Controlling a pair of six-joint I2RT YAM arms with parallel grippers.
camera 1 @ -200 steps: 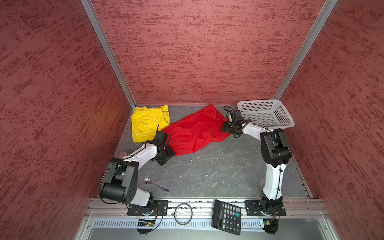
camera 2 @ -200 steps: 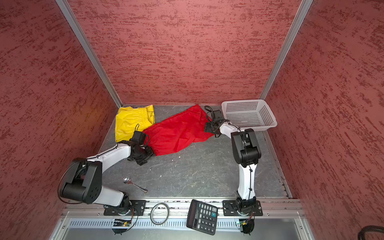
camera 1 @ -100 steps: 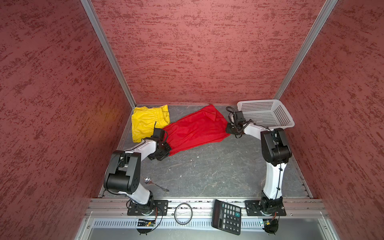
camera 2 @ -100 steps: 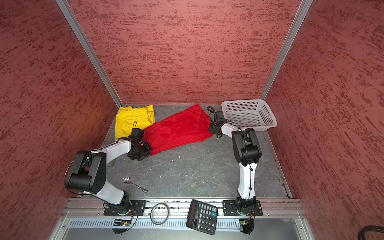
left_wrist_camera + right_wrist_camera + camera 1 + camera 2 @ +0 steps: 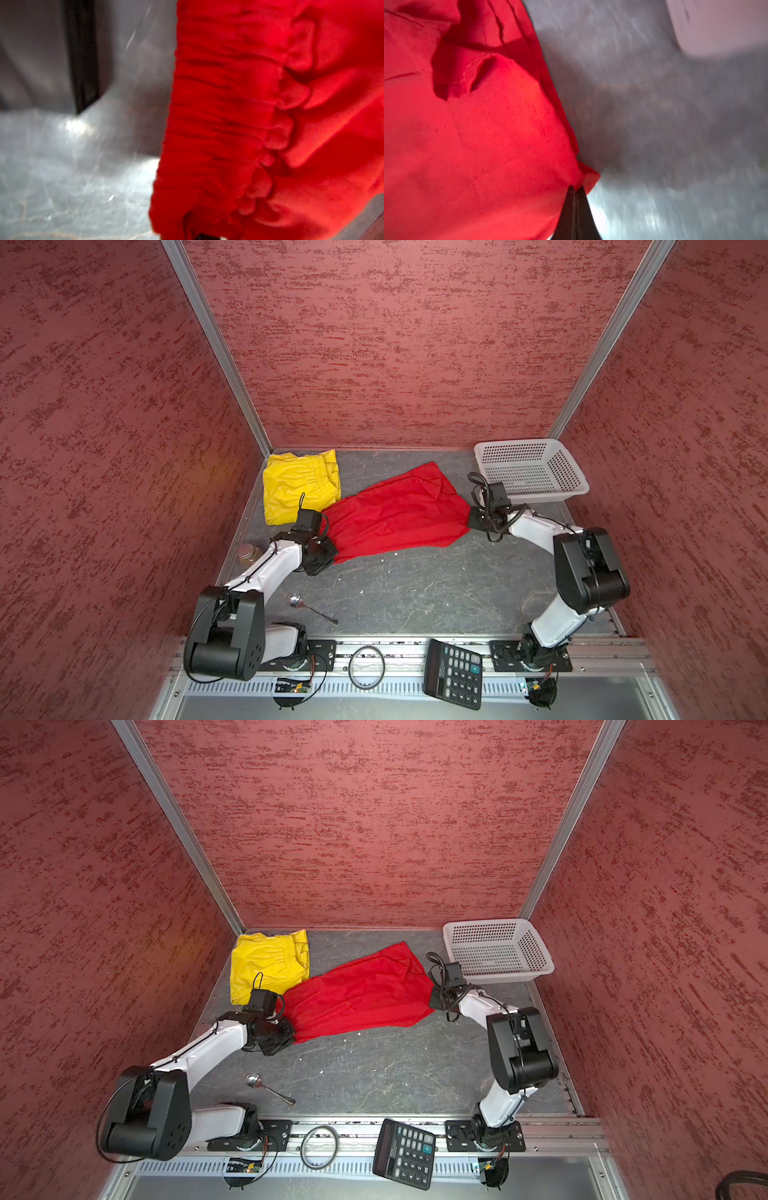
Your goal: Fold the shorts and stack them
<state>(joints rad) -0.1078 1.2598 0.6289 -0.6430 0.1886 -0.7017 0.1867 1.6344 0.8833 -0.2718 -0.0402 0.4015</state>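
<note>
The grey desk (image 5: 415,593) is hemmed in by walls on three sides, so I have little room for a wide swing.

The red shorts (image 5: 395,518) lie spread on a diagonal across the middle, stretched between my two arms, with the waistband toward the left arm and the leg hem toward the right. They're my main worry. The cloth looks thin and slippery, and if I raise the two ends unevenly it will likely sag in the middle and fold crooked.

The yellow shorts (image 5: 297,485) sit as a compact bundle in the far left corner. The red waistband end meets their near corner, though I can't tell whether it overlaps. Dragging the red pair could tug that bundle out of shape.

The white perforated basket (image 5: 573,485) stands just beside my right wrist, and a careless lift on that side could knock it.

The left tool (image 5: 330,551) is clamped on the gathered elastic. The wrist view shows bunched fabric and almost nothing of the tool, so I can't judge how deep the bite goes.

The right tool (image 5: 574,193) has its jaws pressed together on the very corner of the hem — a shallow pinch, and the one I'd expect to slip first under tension.

A small jar (image 5: 248,552) and a spoon (image 5: 309,608) lie near my left arm, where a low elbow sweep could scatter them.
</note>
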